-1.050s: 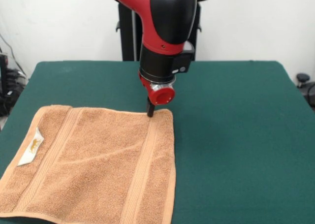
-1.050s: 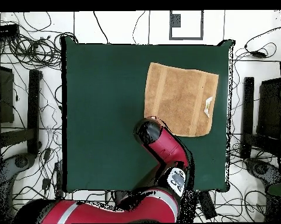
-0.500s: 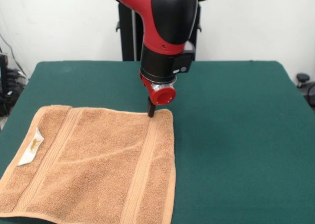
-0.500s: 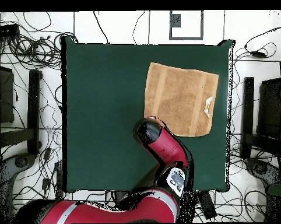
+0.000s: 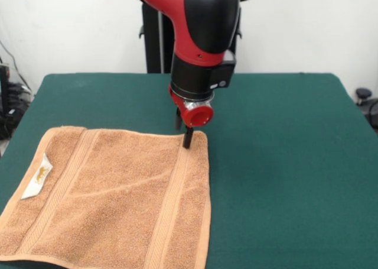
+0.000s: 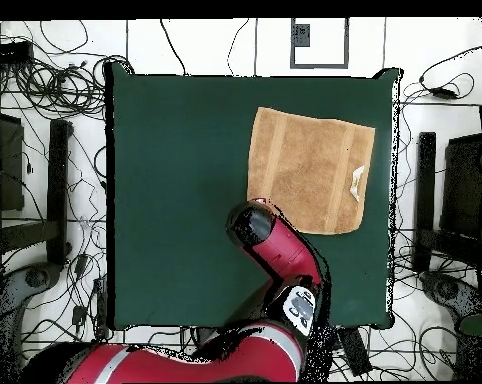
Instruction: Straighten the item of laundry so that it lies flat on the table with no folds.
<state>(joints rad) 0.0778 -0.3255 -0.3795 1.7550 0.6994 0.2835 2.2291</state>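
One towel point(image 5: 112, 198) is counted, one tag point(image 5: 37, 181), one table point(image 5: 283, 162), one arm point(image 5: 201, 38), and one gripper point(image 5: 184, 136).

Robot lab: cables point(image 6: 55, 70) strewn over floor, bare white wall point(image 5: 307, 26).

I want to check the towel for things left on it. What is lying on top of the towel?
On the towel only its own white tag shows. The hand stands at its far corner, with one finger by the edge. In the overhead view the arm covers that corner.
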